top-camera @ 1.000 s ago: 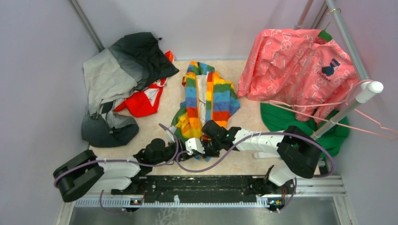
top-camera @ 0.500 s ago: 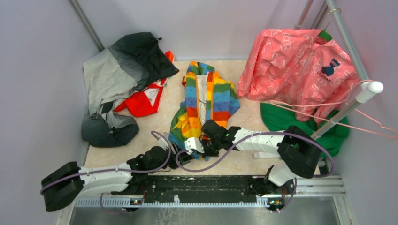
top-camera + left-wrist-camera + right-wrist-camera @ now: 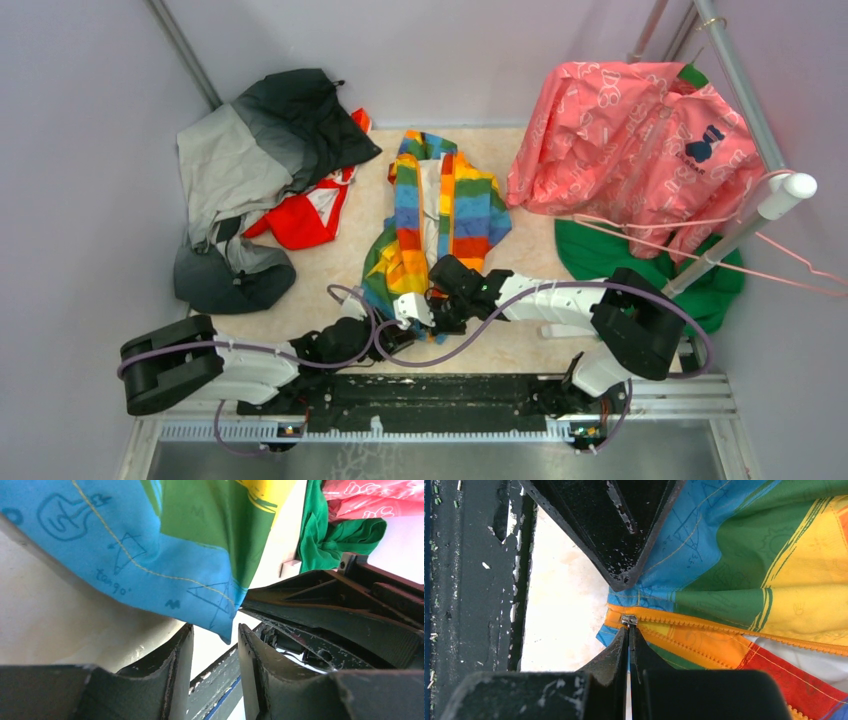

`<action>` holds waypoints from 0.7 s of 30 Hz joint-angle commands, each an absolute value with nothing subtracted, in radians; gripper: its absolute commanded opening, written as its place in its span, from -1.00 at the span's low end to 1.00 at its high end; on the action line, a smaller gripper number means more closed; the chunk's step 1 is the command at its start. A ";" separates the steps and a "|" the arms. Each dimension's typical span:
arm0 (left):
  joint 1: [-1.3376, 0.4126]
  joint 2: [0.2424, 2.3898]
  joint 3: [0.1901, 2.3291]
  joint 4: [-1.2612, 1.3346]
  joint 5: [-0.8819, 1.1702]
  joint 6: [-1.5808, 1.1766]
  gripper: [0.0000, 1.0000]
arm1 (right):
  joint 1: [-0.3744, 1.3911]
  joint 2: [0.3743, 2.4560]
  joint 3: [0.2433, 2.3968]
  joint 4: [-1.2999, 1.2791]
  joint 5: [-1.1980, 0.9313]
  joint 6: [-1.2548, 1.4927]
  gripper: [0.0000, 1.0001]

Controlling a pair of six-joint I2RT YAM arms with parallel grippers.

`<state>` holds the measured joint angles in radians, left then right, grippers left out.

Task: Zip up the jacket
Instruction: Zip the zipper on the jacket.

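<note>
The rainbow-striped jacket (image 3: 440,215) lies open at the table's middle, its orange zipper (image 3: 734,630) running up the two front edges from the hem. My right gripper (image 3: 629,628) is shut at the jacket's near bottom corner, its tips pinched on the small metal zipper pull (image 3: 629,620). My left gripper (image 3: 215,629) stands open just left of it, and the jacket's blue corner (image 3: 200,595) hangs down to the gap between its fingers, unclamped. In the top view both grippers meet at the hem, the left gripper (image 3: 360,310) beside the right gripper (image 3: 420,312).
A grey-and-black jacket (image 3: 255,150) and a red garment (image 3: 305,215) lie at the back left. A pink garment (image 3: 630,140) hangs on the rack (image 3: 745,90) at the right, over a green cloth (image 3: 620,260). The black base rail (image 3: 430,395) runs along the near edge.
The left arm swung back and then forward again, its gripper staying by the jacket's near corner; its jaws widened, then narrowed. The right gripper held still at the zipper.
</note>
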<state>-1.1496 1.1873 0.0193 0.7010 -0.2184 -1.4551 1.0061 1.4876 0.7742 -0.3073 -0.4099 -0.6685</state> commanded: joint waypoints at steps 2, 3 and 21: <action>-1.155 1.197 0.051 0.743 -0.269 -1.465 -0.15 | 1.020 1.473 0.816 -0.300 -0.437 -0.661 -1.00; -1.155 1.205 0.056 0.750 -0.269 -1.464 -0.15 | 1.021 1.473 0.816 -0.300 -0.436 -0.661 -1.00; -1.157 1.397 0.081 0.914 -0.201 -1.455 -1.00 | 1.020 1.465 0.824 -0.297 -0.374 -0.653 -1.00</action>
<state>-1.1496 1.3773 0.0704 0.8474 -0.2268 -1.4658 1.0061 1.4876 0.7742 -0.3111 -0.4019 -0.6666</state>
